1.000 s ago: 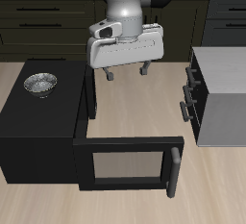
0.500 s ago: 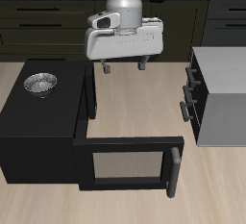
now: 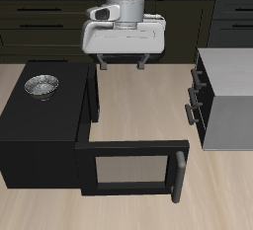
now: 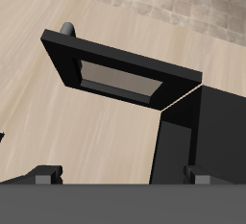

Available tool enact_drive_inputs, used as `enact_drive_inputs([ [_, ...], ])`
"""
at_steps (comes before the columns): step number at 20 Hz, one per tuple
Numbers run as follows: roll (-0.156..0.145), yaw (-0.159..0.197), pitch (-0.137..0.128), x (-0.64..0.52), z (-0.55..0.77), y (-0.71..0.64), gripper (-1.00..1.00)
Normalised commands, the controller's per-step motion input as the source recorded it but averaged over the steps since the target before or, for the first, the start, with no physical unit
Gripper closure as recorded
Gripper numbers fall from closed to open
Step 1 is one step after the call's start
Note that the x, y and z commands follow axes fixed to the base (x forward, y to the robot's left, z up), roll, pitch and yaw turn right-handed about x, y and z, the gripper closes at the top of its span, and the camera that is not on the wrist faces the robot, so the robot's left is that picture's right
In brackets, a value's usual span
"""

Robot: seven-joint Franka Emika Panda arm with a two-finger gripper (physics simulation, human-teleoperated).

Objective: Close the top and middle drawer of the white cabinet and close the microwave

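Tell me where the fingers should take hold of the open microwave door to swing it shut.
Best at the long dark bar handle on the free edge of the microwave door, farthest from the hinge. The door stands swung wide open toward the table's front edge, so coming down from above with the gripper, one finger each side of the bar, probably gives the most leverage.

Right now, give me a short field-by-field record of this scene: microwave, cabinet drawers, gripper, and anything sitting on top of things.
microwave: black box, door swung wide open toward the table's front edge
white cabinet: drawers closed, dark bar handles showing
gripper: open, empty, raised over the bare table behind the microwave door
bowl: small metal bowl resting on the microwave's top
task state: drawers closed, microwave still open
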Motion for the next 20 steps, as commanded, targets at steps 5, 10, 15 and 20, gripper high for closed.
enact_drive_inputs([
  [5, -0.01, -0.042, 0.016, 0.15, 0.17, -0.04, -1.0],
  [10, 0.002, -0.036, -0.006, 0.11, 0.24, 0.07, -1.0],
  [15, 0.03, -0.014, 0.015, 0.11, 0.2, 0.15, -1.0],
  [20, 0.001, -0.023, -0.002, 0.07, 0.15, 0.1, -1.0],
])
